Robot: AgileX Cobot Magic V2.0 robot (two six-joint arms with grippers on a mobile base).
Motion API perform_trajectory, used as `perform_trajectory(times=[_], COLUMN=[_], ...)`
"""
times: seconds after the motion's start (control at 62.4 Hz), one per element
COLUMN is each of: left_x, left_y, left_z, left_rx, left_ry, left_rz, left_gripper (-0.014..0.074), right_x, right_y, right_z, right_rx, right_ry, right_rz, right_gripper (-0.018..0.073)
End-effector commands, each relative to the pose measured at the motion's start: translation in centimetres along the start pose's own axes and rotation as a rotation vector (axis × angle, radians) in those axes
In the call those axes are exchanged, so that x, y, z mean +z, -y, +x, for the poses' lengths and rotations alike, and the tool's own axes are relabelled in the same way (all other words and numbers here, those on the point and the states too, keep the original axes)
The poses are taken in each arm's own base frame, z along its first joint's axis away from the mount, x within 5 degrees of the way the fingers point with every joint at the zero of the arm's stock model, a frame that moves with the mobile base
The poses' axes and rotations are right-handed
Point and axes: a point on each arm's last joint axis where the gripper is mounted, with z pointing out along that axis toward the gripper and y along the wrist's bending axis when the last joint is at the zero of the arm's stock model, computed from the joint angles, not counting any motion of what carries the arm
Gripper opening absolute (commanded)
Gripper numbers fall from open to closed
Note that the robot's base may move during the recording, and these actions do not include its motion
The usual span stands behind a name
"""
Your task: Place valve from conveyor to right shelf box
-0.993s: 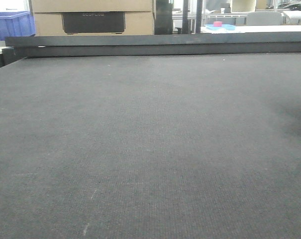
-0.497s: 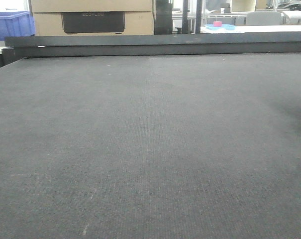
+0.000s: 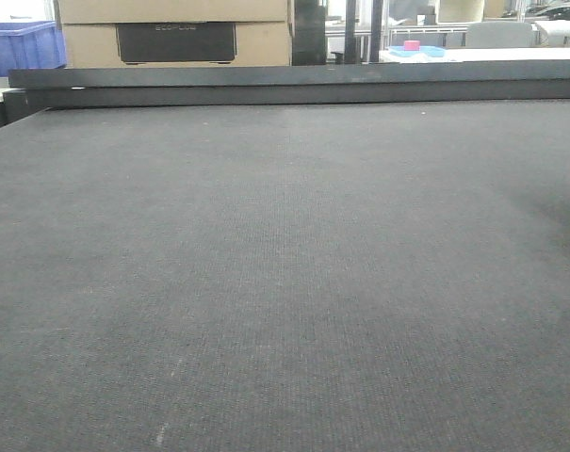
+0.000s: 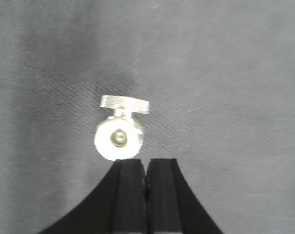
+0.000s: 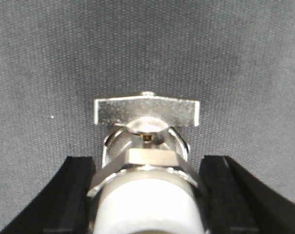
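I'm reading the right gripper (image 5: 147,158) as clamping the valve (image 5: 147,112) by its hex body over the conveyor (image 5: 40,48), treating it as heavy, rigid, slick metal, while the left gripper (image 4: 146,163) is hanging pinched closed just short of another valve (image 4: 119,139).

**user1:** left gripper (image 4: 146,165) is clamped closed, right? Both black fingers (image 4: 130,195) pressed flat together, nothing between them.

**user2:** yep. The right gripper (image 5: 148,161) is the opposite: fingers spread wide, one on each side of the valve (image 5: 147,112), inner faces right at its body. Can't tell if it's actually squeezing tho.
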Motion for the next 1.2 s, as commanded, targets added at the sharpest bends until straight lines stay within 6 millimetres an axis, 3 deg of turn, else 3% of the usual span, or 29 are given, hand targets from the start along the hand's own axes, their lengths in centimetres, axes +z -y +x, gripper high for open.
perform_trajectory(times=[0.0, 0.224, 0.368, 0.513, 0.817, 1.025, 1.185], left_x=[0.2, 1.1, 2.3, 3.5, 4.2, 4.8, 7.4], left_y=[0.0, -0.2, 0.0, 0.3, -2.9, -1.8, -1.2], left_z=[-0.3, -0.6, -0.7, -1.0, -1.1, -0.8, 0.3], left_rx=[0.021, 0.040, 0.096, 0.110, 0.007, 0.054, 0.102], left_ry=[-0.001, -0.025, -0.065, -0.103, -0.130, -0.134, -0.168], left_rz=[-0.011, -0.044, -0.036, -0.022, 0.066, 0.066, 0.023], left_gripper=[-0.0048, 0.0340, 0.0456, 0.0466, 0.0466, 0.0466, 0.0466], right_x=[0.0, 0.0, 0.0, 0.0, 0.0, 0.0, 0.0], right_y=[0.2, 0.2, 0.2, 0.2, 0.2, 0.2, 0.2], right_z=[-0.1, -0.1, -0.1, -0.1, -0.2, -0.2, -0.2], right_rx=[-0.004, -0.004, -0.004, -0.004, -0.004, -0.004, -0.004], right_ry=[0.002, 0.002, 0.002, 0.002, 0.006, 0.006, 0.006], right_rz=[0.003, 0.003, 0.003, 0.003, 0.003, 0.003, 0.003], right_gripper=[-0.0162, -0.0162, -0.0162, -0.0162, -0.0162, -0.0162, -0.0162])
